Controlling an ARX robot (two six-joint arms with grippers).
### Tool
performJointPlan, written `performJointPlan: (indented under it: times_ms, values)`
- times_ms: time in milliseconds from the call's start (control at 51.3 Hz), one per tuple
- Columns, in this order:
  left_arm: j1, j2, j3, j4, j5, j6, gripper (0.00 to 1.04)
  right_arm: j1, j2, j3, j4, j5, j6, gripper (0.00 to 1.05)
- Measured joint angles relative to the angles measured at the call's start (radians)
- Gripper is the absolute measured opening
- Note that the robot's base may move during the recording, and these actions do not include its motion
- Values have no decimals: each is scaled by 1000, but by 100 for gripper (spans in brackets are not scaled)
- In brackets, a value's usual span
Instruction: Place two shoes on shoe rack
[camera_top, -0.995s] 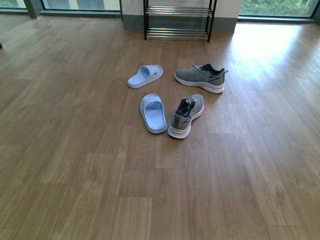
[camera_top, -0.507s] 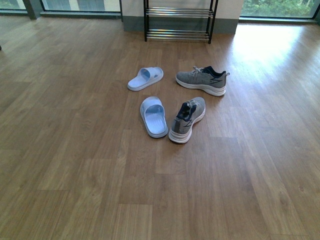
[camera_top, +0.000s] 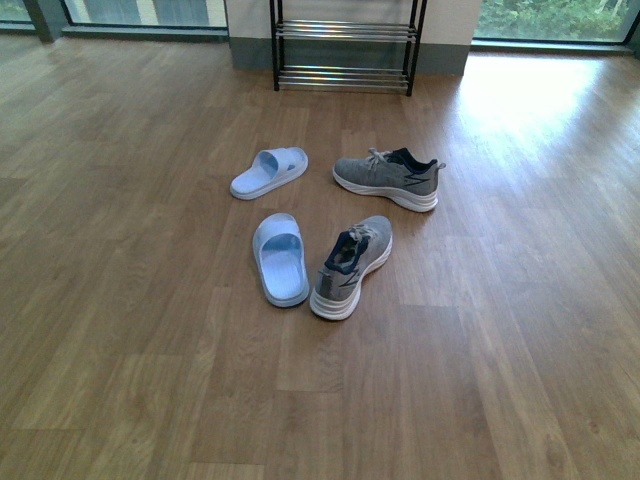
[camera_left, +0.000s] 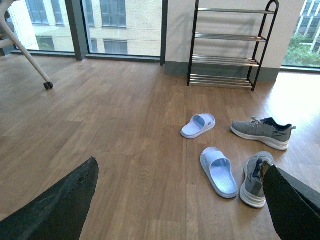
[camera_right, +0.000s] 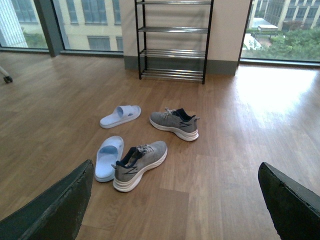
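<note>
While both grey sneakers lie on the wooden floor (camera_top: 150, 350), I'd say the job has yet to begin. The nearer sneaker (camera_top: 350, 265) stands on its sole, heel toward the robot and toe angled away toward the rack, just beside a pale blue slide (camera_top: 280, 260) on its left. The farther sneaker (camera_top: 387, 177) lies crosswise, toe pointing left, clearly apart from its mate, with a second slide (camera_top: 268, 172) off to its left. Beyond them the shoe rack (camera_top: 343, 75) stands against the wall, well apart from the shoes; the chrome bars I can see are bare.

Neither arm shows from the front. Each wrist camera shows dark fingers at the picture's two lower corners, so the left claw (camera_left: 180, 165) and the right claw (camera_right: 176, 165) look spread wide, with nothing in them.

The step in hand looks like the approach to the first shoe. Next, I'd guess, a claw must come down over the nearer sneaker and close across its collar or midfoot without catching the slide alongside.
</note>
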Motion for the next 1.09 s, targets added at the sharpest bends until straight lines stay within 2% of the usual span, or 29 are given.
performJointPlan:
  times_ms: [1092]
  values:
    - [0,0,0,0,2,0,95,0,0,0,0,3,0,95]
